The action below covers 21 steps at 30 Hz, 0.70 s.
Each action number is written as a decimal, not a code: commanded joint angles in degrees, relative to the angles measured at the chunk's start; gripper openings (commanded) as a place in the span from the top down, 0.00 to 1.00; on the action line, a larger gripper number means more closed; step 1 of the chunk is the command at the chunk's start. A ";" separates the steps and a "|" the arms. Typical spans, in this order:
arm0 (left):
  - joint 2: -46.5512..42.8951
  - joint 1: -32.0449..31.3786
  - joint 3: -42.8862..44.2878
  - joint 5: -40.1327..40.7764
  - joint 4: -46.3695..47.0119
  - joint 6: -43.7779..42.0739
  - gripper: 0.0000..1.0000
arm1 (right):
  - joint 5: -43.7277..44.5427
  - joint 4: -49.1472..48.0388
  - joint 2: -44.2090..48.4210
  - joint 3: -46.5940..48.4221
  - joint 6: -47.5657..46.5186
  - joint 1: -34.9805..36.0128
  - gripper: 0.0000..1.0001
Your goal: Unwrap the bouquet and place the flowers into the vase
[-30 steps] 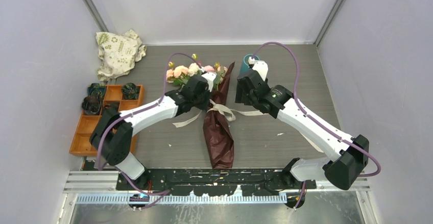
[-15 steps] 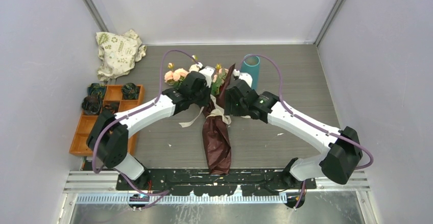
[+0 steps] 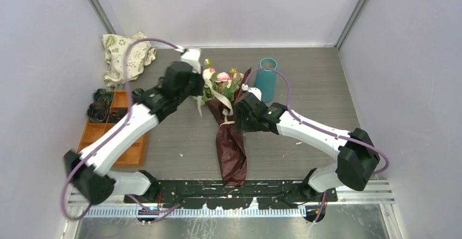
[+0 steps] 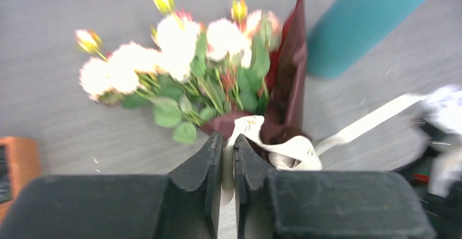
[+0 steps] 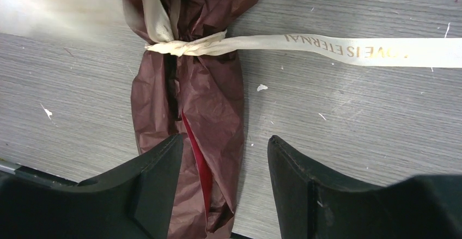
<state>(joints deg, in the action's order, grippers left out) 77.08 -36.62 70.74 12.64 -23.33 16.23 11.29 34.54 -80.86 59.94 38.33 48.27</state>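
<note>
Dark red crinkly wrapping paper [image 3: 232,152] lies lengthwise in the middle of the table [image 3: 305,86], its narrow tail pointing toward the arm bases; it is tied at the neck with a cream ribbon [image 5: 348,47] whose knot sits on top of the paper. We see the bouquet [image 3: 226,108] lying flat, with the flowers [image 3: 220,81] fanning out of the paper's wide end toward the far wall: pink, peach and cream heads, small yellow buds and green leaves. The vase [image 3: 266,78] stands upright just to the right of the flower heads, teal and plain, apart from the paper. The left gripper [image 4: 229,163] is raised over the left side of the flower heads; its fingers are pressed together on a strand of the ribbon that runs up from the knot. The right gripper [image 5: 226,152] hangs over the paper below the knot with its fingers apart; we cannot tell whether they touch the paper. One ribbon tail with gold lettering lies flat on the table. An orange tray [image 3: 90,146] sits at the left edge; a cloth bag [image 3: 122,54] lies beyond it.
</note>
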 commanded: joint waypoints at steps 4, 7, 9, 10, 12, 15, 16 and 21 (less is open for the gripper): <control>-16.56 0.04 4.09 14.70 -7.17 -1.07 0.84 | -0.73 -2.73 -2.98 2.26 0.23 0.76 0.36; -18.77 0.04 2.76 20.18 -10.46 1.09 0.83 | 0.30 -2.73 -4.86 3.07 -0.04 0.90 0.37; -20.00 0.05 1.60 24.71 -12.37 3.03 0.82 | 1.53 -2.49 -6.17 4.03 -0.61 0.98 0.37; -20.58 0.02 0.92 27.19 -13.47 4.07 0.82 | 2.42 -1.97 -6.75 4.76 -0.93 0.97 0.37; -21.66 0.14 -0.09 32.48 -15.93 6.68 0.80 | 4.03 -1.06 -8.05 6.42 -1.65 0.96 0.36; -23.35 0.42 -1.20 39.38 -19.75 10.85 0.72 | 4.89 -1.07 -9.20 8.27 -2.34 0.93 0.37; -23.78 0.61 -1.58 40.76 -20.59 11.82 0.66 | 5.05 -1.09 -9.69 8.83 -2.52 0.95 0.37; -25.15 0.84 -3.62 34.15 -19.72 10.74 0.42 | 7.08 -1.11 -12.26 11.91 -3.74 0.97 0.36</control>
<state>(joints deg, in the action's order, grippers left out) 54.61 -36.18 67.99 47.81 -44.16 25.82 15.00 34.30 -91.59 67.70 36.29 49.01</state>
